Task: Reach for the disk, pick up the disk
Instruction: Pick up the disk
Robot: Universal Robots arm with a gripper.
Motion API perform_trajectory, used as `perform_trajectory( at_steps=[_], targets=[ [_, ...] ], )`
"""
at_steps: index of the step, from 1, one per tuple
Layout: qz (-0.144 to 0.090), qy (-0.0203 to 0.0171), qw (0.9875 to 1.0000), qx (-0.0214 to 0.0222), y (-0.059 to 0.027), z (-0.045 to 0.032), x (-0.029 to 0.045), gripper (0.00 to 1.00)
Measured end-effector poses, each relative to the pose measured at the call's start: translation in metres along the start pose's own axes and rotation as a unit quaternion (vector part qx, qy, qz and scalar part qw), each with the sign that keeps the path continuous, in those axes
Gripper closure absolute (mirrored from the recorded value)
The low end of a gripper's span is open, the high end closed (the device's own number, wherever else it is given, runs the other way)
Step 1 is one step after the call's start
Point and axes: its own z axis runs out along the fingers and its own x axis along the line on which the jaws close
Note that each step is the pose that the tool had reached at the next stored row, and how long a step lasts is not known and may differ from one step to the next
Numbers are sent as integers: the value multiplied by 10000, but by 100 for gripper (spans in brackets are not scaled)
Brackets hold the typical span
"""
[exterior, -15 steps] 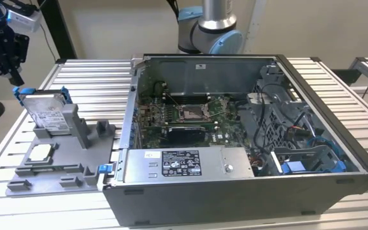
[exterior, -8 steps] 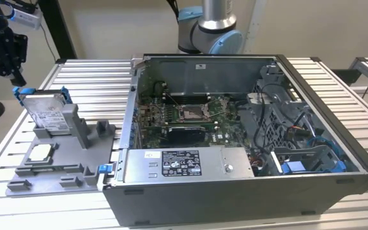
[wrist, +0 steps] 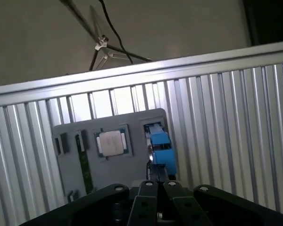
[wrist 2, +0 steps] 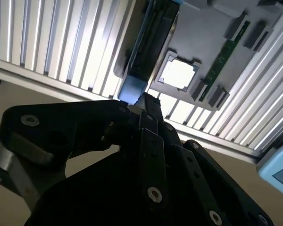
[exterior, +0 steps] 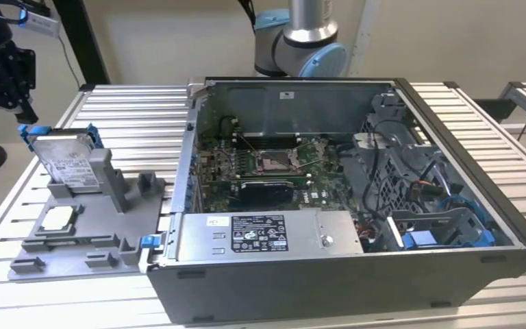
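Disk point(exterior: 62, 161) upright in grey fixture point(exterior: 80, 233) on slatted worktop point(exterior: 126, 110); its white label's print too small to read. Black end effector point(exterior: 25, 115), partly cut off at the exterior view's left, sits just above disk's blue-framed top corner. Its fingers are shut, with nothing between them.

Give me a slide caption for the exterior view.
Black pincer close above the blue-framed disk, standing on edge in a grey fixture beside an open computer case.
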Motion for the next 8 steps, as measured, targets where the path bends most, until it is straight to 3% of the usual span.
perform_trajectory(
  at_steps=[2,8],
  targets=[
    [-153,0,9999,-1,0,1,0,100],
    [-171,-3,9999,-2,-1,1,0,100]
  ],
)
